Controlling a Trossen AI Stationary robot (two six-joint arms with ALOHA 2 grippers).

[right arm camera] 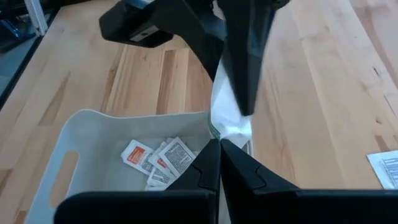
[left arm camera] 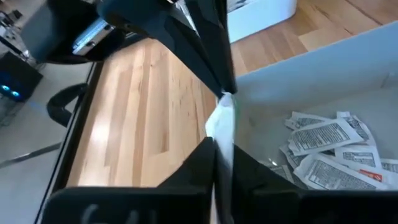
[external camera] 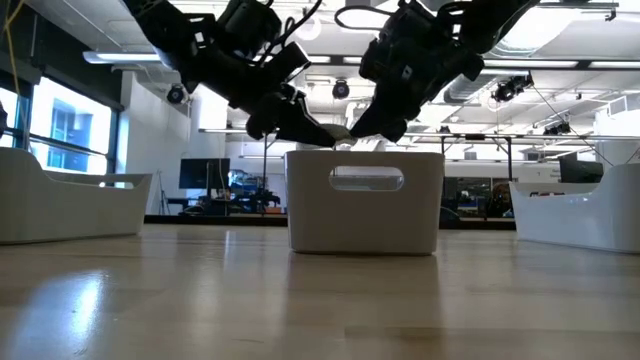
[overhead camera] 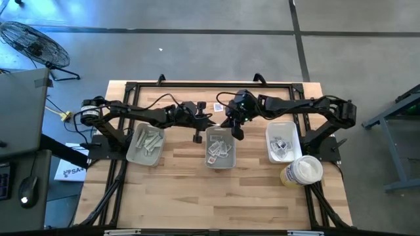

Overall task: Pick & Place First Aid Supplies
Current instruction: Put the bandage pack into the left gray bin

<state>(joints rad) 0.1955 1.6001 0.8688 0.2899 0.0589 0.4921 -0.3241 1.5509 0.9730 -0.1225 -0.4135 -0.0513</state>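
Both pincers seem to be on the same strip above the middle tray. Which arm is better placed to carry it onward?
Probably left. Its pincer is shut on the pale strip, and the left tray with similar strips lies on its side. The right pincer also pinches it.

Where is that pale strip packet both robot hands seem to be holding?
The pale strip hangs pinched between the left hand and right hand, above the middle tray's far rim.

Around your workspace
You have a pale wooden table (overhead camera: 184, 190), a round white tub with yellow label (overhead camera: 302, 172) and a black fan (overhead camera: 33, 42).
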